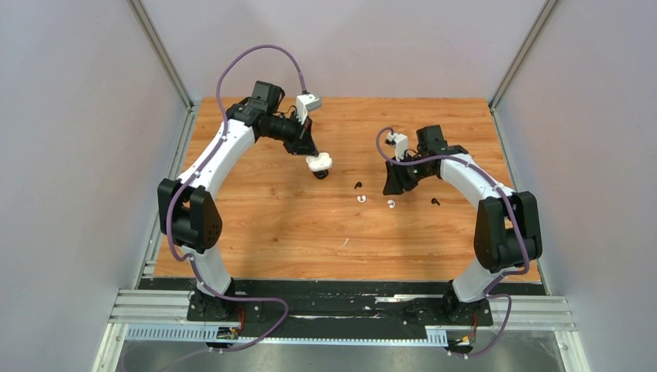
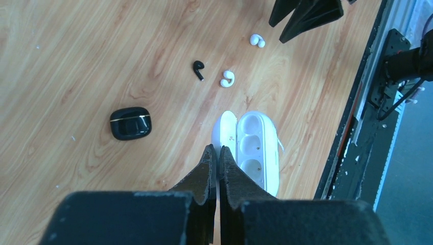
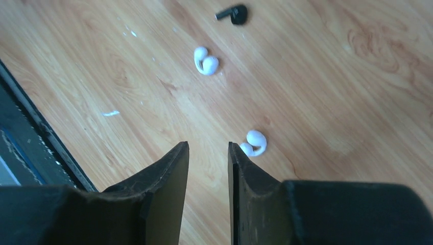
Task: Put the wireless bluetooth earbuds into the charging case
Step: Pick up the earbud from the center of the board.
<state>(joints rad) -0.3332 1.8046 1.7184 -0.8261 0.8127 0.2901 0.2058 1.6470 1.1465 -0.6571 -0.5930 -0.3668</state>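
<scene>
The white charging case (image 2: 258, 148) stands open with both sockets bare, lifted off the table. My left gripper (image 2: 215, 149) is shut on its lid (image 2: 225, 130); from above the case (image 1: 319, 162) hangs at the fingertips of that gripper (image 1: 312, 153). Two white earbuds (image 2: 227, 78) (image 2: 257, 40) and a black one (image 2: 198, 70) lie on the wood. My right gripper (image 3: 208, 148) is open and low over the table, holding nothing. One white earbud (image 3: 254, 143) lies just outside its right finger, another (image 3: 206, 61) farther ahead, with a black one (image 3: 233, 13) beyond.
A shut black case (image 2: 130, 123) lies on the table below the lifted white one. A second black earbud (image 1: 435, 202) lies under the right arm. The table's front edge with the black rail (image 2: 357, 132) is well away from the white case.
</scene>
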